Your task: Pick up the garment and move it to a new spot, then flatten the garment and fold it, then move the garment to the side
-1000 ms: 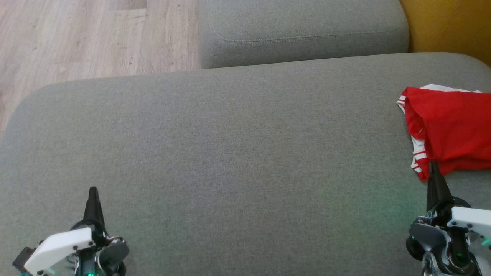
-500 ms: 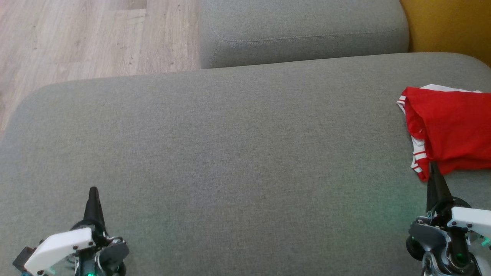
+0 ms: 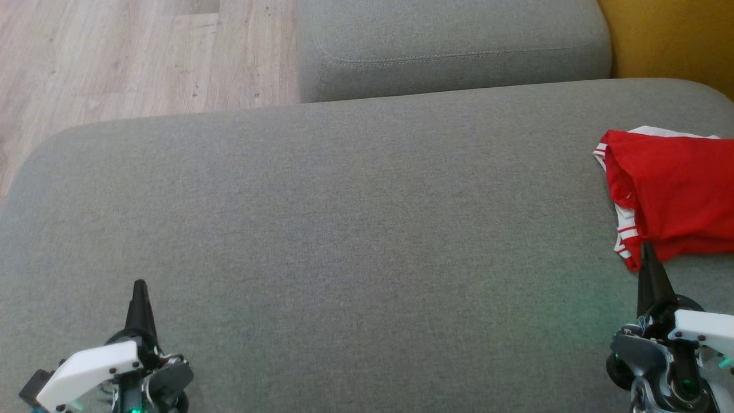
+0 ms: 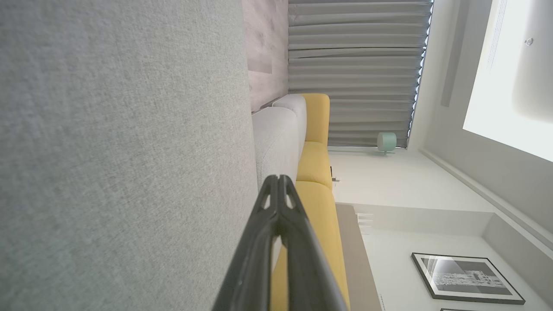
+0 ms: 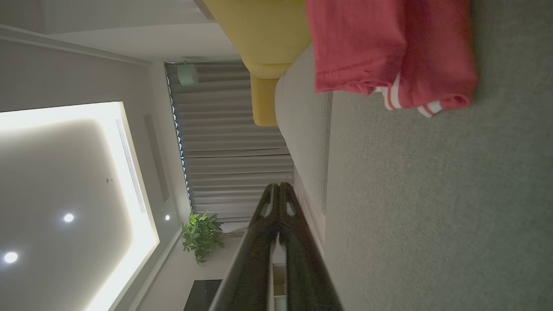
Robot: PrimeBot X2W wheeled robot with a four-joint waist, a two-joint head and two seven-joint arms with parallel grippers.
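Presently we find the red fabric garment with white striped trim (image 3: 671, 189) lying on the broad grey woven sofa cushion (image 3: 344, 229). It sits at mid-height on the right edge of the head view, where the frame cuts it off, so its full extent cannot be judged. It lies as a loose, layered bundle, with the striped trim along its left side.

The right gripper (image 3: 648, 246) rises from the lower right, its tip just beside the garment's lower left corner. The right wrist view shows bare cushion between tip and cloth, so we judge them apart. Its jaws are pressed together and hold nothing. The left gripper (image 3: 139, 284) stands at the lower left, well apart from the garment, with its jaws likewise together and empty.

Whether the garment awaits pickup or has already been set aside, we cannot tell from its lie.

Hazards noted:
- Jaws that advance while pressed together would shove the corner and ruck the bundle instead of gripping it.
- A pinch on the top layer alone would peel the bundle open on lifting.
- The hidden right portion may lie near the cushion's edge; a push that way could slide the cloth off.
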